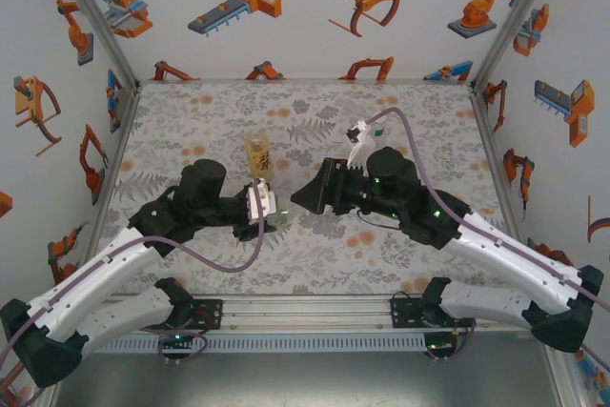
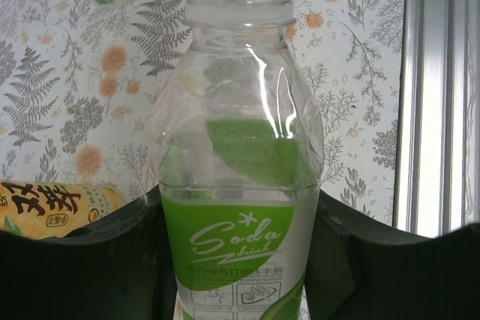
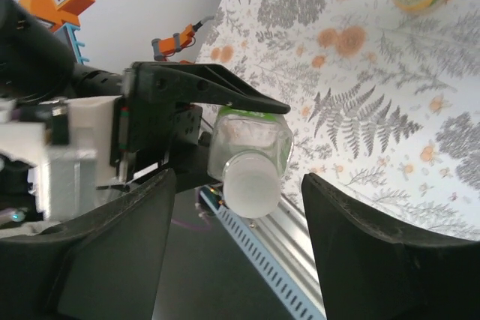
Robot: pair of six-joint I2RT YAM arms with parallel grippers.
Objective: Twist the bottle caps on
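Left fingers [image 2: 90, 260] are clamped on the body of the slim green-labelled bottle [image 2: 240, 185], holding it sideways over the tabletop [image 1: 315, 254] with its neck toward the other arm. Right fingers [image 3: 375, 260] stand apart on either side of the whitish cap [image 3: 251, 185], which sits on that neck, and do not touch it. The step in hand looks like tightening this cap. The next move calls for closing squarely on the cap and twisting; if it is already snug, backing away toward the amber bottle [image 1: 258, 156] standing nearby.

"Soda" on green-labelled bottle [image 2: 234, 148]
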